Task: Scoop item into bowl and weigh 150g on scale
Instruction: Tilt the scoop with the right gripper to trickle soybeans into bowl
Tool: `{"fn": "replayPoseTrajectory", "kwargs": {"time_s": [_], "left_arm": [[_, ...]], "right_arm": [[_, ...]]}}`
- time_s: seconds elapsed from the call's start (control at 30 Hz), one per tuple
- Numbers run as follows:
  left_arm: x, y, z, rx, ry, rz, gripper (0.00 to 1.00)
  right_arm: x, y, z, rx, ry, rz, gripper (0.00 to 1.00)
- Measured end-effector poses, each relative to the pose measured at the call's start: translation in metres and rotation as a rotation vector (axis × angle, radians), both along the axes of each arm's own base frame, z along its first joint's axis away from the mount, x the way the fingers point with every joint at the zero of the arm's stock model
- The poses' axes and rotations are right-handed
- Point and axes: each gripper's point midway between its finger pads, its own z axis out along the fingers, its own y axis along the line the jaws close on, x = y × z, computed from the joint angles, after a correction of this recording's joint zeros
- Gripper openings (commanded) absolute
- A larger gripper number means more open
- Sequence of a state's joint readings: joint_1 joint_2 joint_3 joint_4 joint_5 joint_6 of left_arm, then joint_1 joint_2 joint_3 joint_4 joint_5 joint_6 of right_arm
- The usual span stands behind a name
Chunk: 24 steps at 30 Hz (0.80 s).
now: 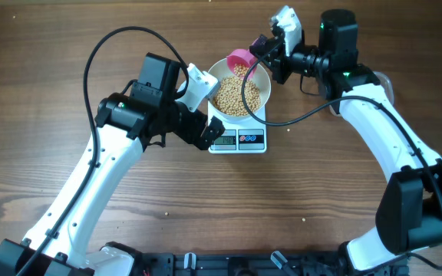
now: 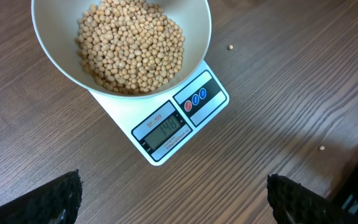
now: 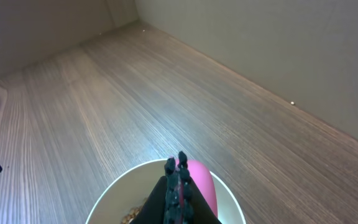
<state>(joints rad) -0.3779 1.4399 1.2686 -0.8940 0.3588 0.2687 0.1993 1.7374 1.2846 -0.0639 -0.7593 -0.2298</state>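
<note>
Pink scoop (image 1: pixel 241 57), clenched in the right gripper (image 1: pixel 262 44), is hanging at 12 o'clock over the bowl (image 1: pixel 267 86), likely for topping up the beans (image 1: pixel 239 98) being weighed on the scale (image 1: pixel 238 139), while the released left gripper (image 1: pixel 207 132) is hovering at 8 o'clock, facing the display (image 2: pixel 166 130).

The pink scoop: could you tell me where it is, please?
Overhead, the pink scoop is at the bowl's far rim, held by the right gripper.
</note>
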Motion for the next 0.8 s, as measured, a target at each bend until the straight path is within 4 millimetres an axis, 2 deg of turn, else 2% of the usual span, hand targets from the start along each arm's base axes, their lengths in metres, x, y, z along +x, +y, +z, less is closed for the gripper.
{"fn": "replayPoseTrajectory", "kwargs": {"time_s": [0.13,0.8], "left_arm": [[0.0000,0.0000,0.0000,0.000,0.000,0.000,1.00],[0.0001,0.0000,0.0000,0.000,0.000,0.000,1.00]], "right_arm": [[-0.0092,0.0063,0.0033,0.018,-0.015,0.071,0.04],[-0.0071,0.0035,-0.0007,0.001,-0.005,0.048,0.04]]}}
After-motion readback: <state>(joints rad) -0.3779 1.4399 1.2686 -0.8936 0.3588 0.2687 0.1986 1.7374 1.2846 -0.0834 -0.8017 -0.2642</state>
